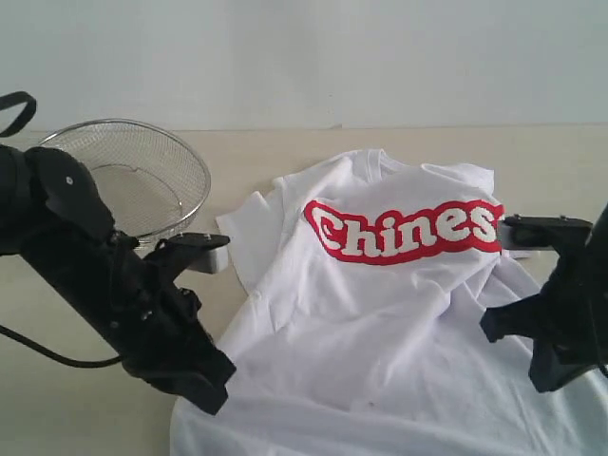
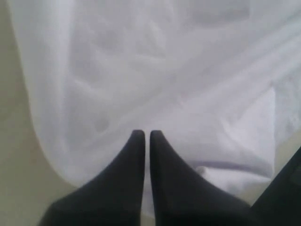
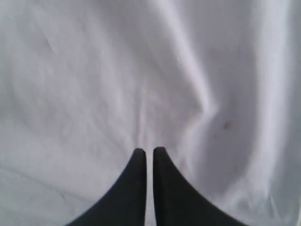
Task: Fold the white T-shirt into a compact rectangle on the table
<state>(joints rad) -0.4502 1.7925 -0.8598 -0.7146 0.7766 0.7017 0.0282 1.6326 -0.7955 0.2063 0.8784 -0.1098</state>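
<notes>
White T-shirt (image 1: 380, 313) spread face up on the table (image 1: 57, 418), red lettering uppermost, probably laid flat like this for a first fold; rumpled, soft creases running toward the hem, left sleeve bunched. Over its lower left edge, left tool (image 2: 146, 134) pinched together, no cloth visibly caught. Over its lower right side, right tool (image 3: 149, 150) likewise closed, seemingly poised above the fabric. Just beyond its left sleeve, wire basket (image 1: 171, 190)

White T-shirt (image 1: 380, 323) lying unfolded and wrinkled, red lettering facing up, collar pointing to twelve o'clock, resting on pale beige table (image 1: 532, 152)
</notes>
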